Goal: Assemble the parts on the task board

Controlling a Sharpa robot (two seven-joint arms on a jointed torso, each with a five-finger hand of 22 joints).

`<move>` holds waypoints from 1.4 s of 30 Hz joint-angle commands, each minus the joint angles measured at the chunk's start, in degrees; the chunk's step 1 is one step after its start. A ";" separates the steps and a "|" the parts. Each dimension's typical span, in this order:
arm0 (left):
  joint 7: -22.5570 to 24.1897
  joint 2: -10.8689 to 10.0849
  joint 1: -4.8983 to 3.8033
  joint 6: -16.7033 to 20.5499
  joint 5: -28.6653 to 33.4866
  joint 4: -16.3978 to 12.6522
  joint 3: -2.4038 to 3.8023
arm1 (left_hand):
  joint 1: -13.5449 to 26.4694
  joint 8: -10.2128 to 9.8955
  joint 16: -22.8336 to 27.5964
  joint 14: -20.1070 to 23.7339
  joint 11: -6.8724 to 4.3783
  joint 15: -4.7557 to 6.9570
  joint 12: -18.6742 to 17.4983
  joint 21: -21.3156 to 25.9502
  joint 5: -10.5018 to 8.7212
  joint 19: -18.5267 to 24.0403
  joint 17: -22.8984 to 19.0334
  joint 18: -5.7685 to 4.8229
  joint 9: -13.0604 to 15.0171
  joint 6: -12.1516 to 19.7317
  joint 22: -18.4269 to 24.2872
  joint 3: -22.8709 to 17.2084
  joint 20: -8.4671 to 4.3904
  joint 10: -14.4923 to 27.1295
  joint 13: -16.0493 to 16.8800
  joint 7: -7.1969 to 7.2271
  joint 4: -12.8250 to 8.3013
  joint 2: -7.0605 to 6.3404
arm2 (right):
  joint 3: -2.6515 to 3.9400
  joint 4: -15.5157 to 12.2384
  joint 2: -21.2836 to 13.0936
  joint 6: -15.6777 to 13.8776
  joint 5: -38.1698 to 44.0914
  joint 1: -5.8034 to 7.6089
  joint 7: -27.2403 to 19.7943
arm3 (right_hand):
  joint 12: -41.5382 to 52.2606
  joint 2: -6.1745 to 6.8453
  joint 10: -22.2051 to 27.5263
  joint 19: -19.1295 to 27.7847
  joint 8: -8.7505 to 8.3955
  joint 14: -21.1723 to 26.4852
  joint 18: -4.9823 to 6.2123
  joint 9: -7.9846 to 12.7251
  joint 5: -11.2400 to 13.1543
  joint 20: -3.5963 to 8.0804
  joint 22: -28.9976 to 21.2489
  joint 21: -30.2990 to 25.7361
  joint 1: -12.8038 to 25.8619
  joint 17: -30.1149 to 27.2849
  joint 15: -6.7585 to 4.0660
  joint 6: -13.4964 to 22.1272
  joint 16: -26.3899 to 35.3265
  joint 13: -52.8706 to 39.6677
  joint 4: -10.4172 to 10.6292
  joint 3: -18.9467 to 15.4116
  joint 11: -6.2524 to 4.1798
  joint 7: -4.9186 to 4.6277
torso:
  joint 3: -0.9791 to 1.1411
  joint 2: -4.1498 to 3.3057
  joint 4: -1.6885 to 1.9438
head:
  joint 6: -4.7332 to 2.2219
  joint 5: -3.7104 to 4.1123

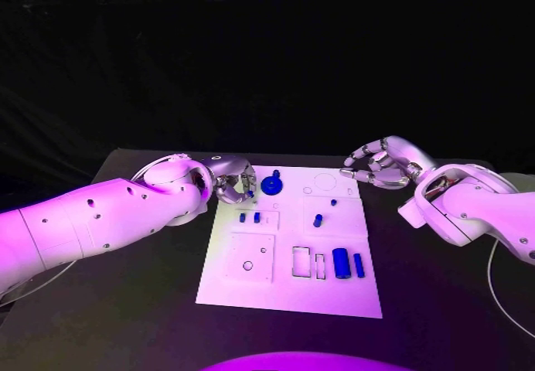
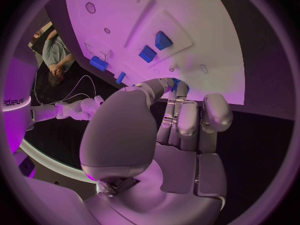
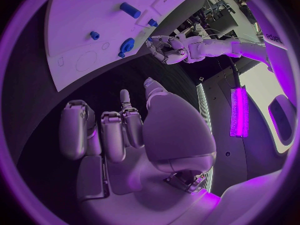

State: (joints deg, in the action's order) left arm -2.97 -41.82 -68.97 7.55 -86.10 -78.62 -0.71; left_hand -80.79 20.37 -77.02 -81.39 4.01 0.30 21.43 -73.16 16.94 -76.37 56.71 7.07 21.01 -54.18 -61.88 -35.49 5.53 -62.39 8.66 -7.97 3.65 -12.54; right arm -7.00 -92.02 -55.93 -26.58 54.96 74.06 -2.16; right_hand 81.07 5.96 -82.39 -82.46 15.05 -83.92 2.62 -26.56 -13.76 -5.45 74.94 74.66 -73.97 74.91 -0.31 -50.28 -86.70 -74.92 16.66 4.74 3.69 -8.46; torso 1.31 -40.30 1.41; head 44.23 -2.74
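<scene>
While the left hand (image 1: 232,185) holds a small blue part beside the blue gear (image 1: 274,185) near the far left corner of the task board (image 1: 251,290), the right hand (image 1: 379,164) hovers half-curled and empty beyond the far right corner, so placing that part looks next.

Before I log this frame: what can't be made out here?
- Small blue part in the left hand: in the head view the fingers partly cover it, so its shape is unclear; the fingers partly hide it at the wrist.
- Outlines on the task board: too small to read.
- Right hand: curled, apparently holding nothing.
</scene>
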 commanded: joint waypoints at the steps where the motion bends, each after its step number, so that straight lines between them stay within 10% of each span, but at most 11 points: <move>1: -0.18 0.44 0.01 -1.70 0.86 0.25 -0.07 | 0.72 -0.37 -0.28 -0.37 0.11 -0.05 -0.28 -0.25 -0.24 0.03 -0.05 -1.10 0.08 -0.23 0.07 0.17 0.05 -0.48 -0.08 0.00 0.03 -0.07 | 0.00 0.01 0.07 0.11 0.24 -0.04 -0.35 | 0.01 -0.50 0.11 0.36 0.36 -3.81 1.13 -0.07 -0.22 0.02 3.28 -0.19 0.04 4.97 -0.27 0.06 0.35 -6.30 -0.07 -0.26 -0.09 0.16 | 0.03 -0.07 -0.12 | 0.08 -0.03; 42: -0.35 3.07 0.32 -5.27 1.17 3.03 -1.04 | 0.94 -0.48 -0.09 -0.16 0.06 -0.03 -0.65 0.05 -0.36 0.32 -0.58 -1.00 0.11 -0.41 0.52 0.24 0.01 -0.75 -0.13 0.06 0.09 0.02 | 0.00 -0.11 0.11 0.07 0.24 -0.04 -0.38 | -0.07 -0.63 0.14 0.38 0.46 -3.79 1.15 -0.10 -0.25 0.05 3.21 -0.35 0.08 4.85 -0.31 0.05 0.44 -6.22 -0.12 -0.41 -0.13 0.19 | 0.05 0.02 -0.02 | 0.84 0.41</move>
State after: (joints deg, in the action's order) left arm -3.14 -38.91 -68.72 4.11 -85.14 -75.60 -1.66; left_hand -80.35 20.06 -76.99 -81.38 4.00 0.30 20.97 -73.16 16.94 -76.37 56.18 7.08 21.13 -54.16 -61.40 -35.49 5.53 -62.79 8.62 -7.97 3.65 -12.54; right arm -7.00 -92.06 -55.84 -26.61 54.95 74.06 -2.15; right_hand 81.07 5.96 -82.40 -82.46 15.30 -83.92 2.63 -26.60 -13.75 -5.45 74.91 74.66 -73.97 74.94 -0.31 -50.28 -86.47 -74.91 16.51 4.58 3.69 -8.46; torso 1.38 -40.26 1.40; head 45.02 -2.33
